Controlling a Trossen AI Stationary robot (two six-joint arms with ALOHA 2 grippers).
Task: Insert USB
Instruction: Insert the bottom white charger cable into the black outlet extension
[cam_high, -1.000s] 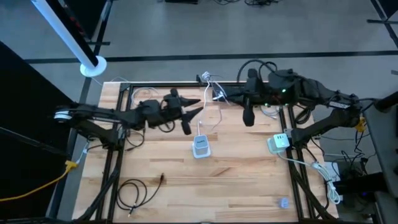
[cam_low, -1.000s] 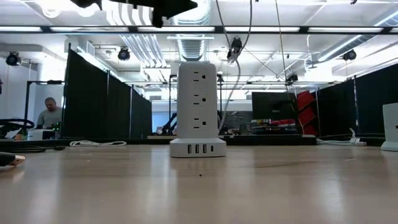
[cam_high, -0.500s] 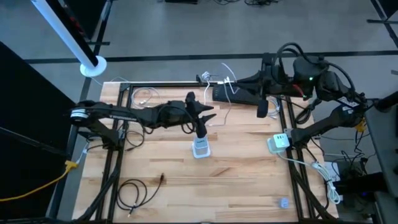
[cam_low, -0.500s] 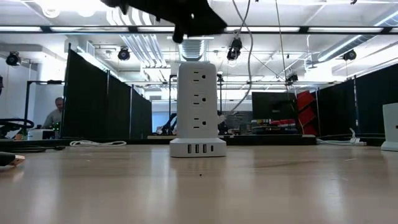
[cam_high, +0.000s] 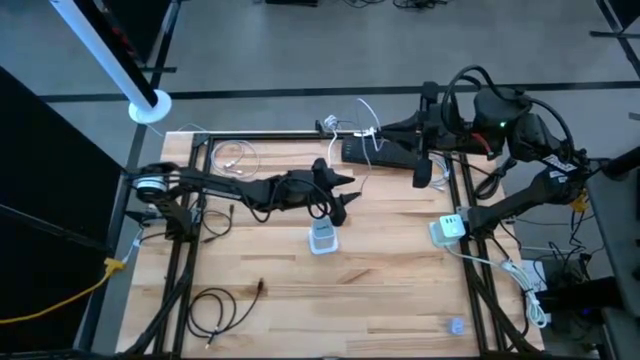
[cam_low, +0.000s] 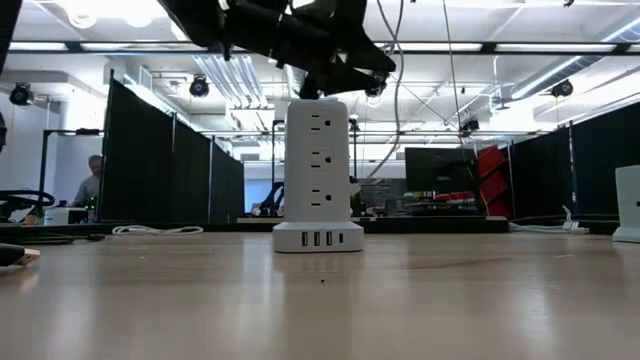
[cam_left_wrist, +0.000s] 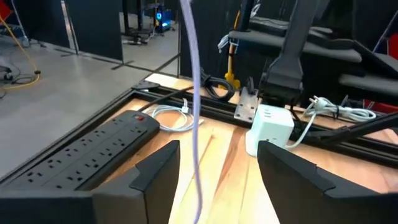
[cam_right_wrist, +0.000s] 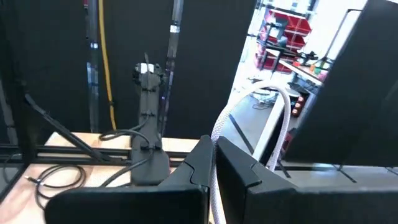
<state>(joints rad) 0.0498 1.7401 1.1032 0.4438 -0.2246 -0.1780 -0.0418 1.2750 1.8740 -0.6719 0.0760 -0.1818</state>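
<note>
Left end effector above the tower, cable between its fingers

White power tower (cam_high: 322, 237) stands upright mid-worktop (cam_high: 400, 290), USB ports low on its base (cam_low: 318, 238). Left end effector (cam_high: 340, 197) hovers just behind its top, fingers spread, white cable (cam_left_wrist: 193, 106) hanging loose between them. Right end effector (cam_right_wrist: 211, 163), pinched on that cable, is well apart at the back edge.

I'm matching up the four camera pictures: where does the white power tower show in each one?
High view: the tower stands at table centre, just under the left gripper.
Low view: the tower is upright at centre, USB ports along its base, left gripper above it.
Left wrist view: not in it.
Right wrist view: not in it.
Shared landmark: the left gripper, over the tower in both table views.
</note>
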